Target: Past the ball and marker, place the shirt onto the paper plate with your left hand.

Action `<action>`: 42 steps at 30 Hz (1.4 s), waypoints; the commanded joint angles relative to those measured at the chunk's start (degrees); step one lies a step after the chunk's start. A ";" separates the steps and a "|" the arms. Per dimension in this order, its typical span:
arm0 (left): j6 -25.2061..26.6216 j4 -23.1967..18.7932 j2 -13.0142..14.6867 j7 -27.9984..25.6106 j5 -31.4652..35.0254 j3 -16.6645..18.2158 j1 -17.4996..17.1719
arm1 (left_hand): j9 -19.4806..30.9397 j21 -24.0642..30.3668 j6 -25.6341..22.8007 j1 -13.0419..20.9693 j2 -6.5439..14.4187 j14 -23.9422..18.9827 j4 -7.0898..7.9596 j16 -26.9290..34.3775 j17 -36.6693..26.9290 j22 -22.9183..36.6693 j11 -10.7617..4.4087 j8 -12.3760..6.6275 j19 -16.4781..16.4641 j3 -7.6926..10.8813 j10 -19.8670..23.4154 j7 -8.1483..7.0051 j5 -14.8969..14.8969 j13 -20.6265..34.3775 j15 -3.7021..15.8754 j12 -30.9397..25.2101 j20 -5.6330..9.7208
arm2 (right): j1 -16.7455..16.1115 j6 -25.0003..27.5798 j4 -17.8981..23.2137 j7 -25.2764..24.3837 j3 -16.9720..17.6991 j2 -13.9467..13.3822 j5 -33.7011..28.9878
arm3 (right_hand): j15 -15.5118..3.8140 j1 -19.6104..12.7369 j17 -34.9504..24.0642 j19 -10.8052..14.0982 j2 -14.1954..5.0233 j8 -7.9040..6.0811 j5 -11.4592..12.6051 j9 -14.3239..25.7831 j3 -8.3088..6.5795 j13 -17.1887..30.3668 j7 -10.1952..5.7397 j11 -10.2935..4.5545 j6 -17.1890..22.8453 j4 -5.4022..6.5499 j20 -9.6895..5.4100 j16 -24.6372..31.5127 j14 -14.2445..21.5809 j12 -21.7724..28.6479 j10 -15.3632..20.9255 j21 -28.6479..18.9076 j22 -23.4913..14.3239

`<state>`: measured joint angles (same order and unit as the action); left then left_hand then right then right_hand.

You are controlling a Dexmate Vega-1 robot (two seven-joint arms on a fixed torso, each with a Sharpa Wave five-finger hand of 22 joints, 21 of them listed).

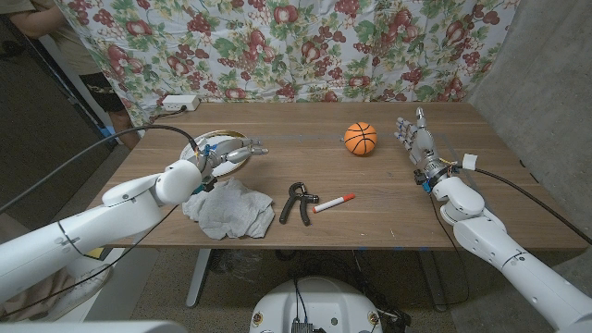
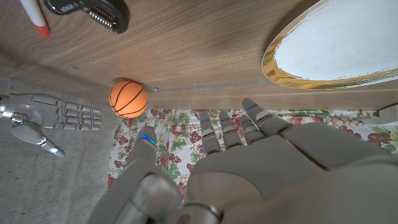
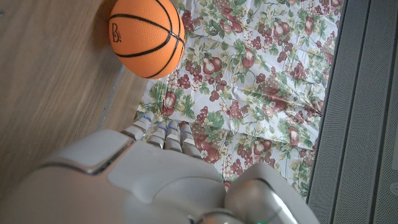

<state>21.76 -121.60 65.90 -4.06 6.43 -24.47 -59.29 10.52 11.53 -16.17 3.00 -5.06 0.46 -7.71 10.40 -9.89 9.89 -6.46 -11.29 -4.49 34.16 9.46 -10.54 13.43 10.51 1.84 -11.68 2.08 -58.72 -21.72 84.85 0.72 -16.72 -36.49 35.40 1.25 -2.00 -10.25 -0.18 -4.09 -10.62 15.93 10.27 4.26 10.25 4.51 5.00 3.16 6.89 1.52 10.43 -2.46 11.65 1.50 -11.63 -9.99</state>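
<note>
Wooden counter (image 1: 388,190) is carrying the crumpled grey-white shirt (image 1: 228,208), lying just nearer the robot than the empty, spread left hand (image 1: 225,155) (hovering at the gold-rimmed paper plate (image 2: 336,43)); the right hand (image 1: 416,139), fingers apart, is waiting well away.

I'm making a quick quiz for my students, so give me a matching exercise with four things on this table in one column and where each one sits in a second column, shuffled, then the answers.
Things:
1. shirt
2. ball
3. marker
4. paper plate

Places:
A. far side of the table, toward the right hand
B. under the left hand, far left of the table
C. crumpled at the near edge, left of the black hand grip
D. lying just right of the black hand grip

Pairs: 1-C, 2-A, 3-D, 4-B
</note>
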 commanded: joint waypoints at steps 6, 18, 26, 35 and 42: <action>-2.64 -0.09 1.52 1.65 6.36 -0.65 0.33 | 0.21 0.31 -1.86 1.44 -0.21 -2.10 -0.70 0.61 -0.21 0.09 -0.84 -0.69 -1.67 0.55 2.60 -0.04 1.19 0.22 7.42 -0.84 4.05 | 0.46 0.12 -0.56 0.96 -0.39 0.09 0.32 | -0.23 0.40 -0.11 0.21 -0.41 -0.27 0.62 0.28 0.15 0.29 0.40 0.20 0.35 0.11 0.12 0.19 -0.21 0.34 0.20 0.26 -0.34; -4.85 -1.09 3.28 1.48 8.99 1.22 -1.88 | 0.22 0.02 -3.90 1.58 -0.53 -2.95 -0.79 0.68 -0.30 0.13 -1.29 -1.15 -1.63 0.61 4.53 -0.22 2.00 0.29 8.50 -1.30 5.05 | 0.57 0.11 -0.60 1.03 -0.43 -0.18 0.04 | -0.18 0.38 -0.11 0.21 -0.43 -0.25 0.67 0.28 0.18 0.29 0.35 0.15 0.32 0.09 0.12 0.20 -0.17 0.34 0.22 0.27 -0.34; -6.02 -0.67 3.54 -1.44 13.20 1.99 -3.52 | 0.28 0.25 -3.03 -0.39 -1.24 -3.11 0.18 0.64 -0.50 0.23 -1.51 -0.46 -2.55 -0.41 3.47 -1.43 2.78 0.35 9.29 -0.71 5.64 | 0.63 0.42 -0.24 0.88 -0.42 -0.40 -0.10 | -0.20 0.37 -0.10 0.20 -0.44 -0.24 0.70 0.28 0.21 0.29 0.33 0.14 0.31 0.08 0.10 0.20 -0.16 0.32 0.19 0.28 -0.34; -6.30 -1.09 4.62 -0.85 17.72 2.44 -4.10 | 0.32 0.33 -1.92 -1.32 -1.63 -3.32 0.61 0.61 -0.56 0.25 -1.59 0.08 -3.12 -0.98 3.64 -1.88 3.47 0.38 9.77 -0.71 5.94 | 0.65 0.82 0.18 0.85 -0.55 -0.51 -0.12 | -0.20 0.36 -0.11 0.19 -0.47 -0.26 0.73 0.28 0.23 0.29 0.34 0.22 0.36 0.07 0.08 0.21 -0.14 0.35 0.27 0.28 -0.34; -7.94 -0.08 4.52 -0.87 20.27 2.60 -3.87 | 0.34 0.34 -1.12 -1.55 -1.79 -3.16 0.71 0.48 -0.56 0.24 -1.73 0.34 -3.40 -1.19 3.55 -1.99 3.93 0.39 9.84 -0.64 6.15 | 0.65 0.80 0.41 0.77 -0.67 -0.63 -0.45 | -0.22 0.34 -0.11 0.18 -0.51 -0.25 0.75 0.28 0.24 0.29 0.36 0.25 0.33 0.06 0.06 0.20 -0.15 0.32 0.19 0.29 -0.34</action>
<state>15.54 -122.55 70.07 -4.84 22.39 -22.27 -62.97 10.52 11.53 -17.54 1.98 -6.80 -2.51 -7.03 10.64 -10.28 10.01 -8.01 -10.93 -7.28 33.00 13.23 -12.58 16.77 10.82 2.15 -12.45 2.14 -58.10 -21.09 84.82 1.61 -17.28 -36.94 35.27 1.25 -1.99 -10.25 -0.18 -4.09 -10.62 16.32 10.27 4.26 10.25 4.51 5.00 3.16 6.89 1.52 10.43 -2.46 11.65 1.50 -11.63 -9.99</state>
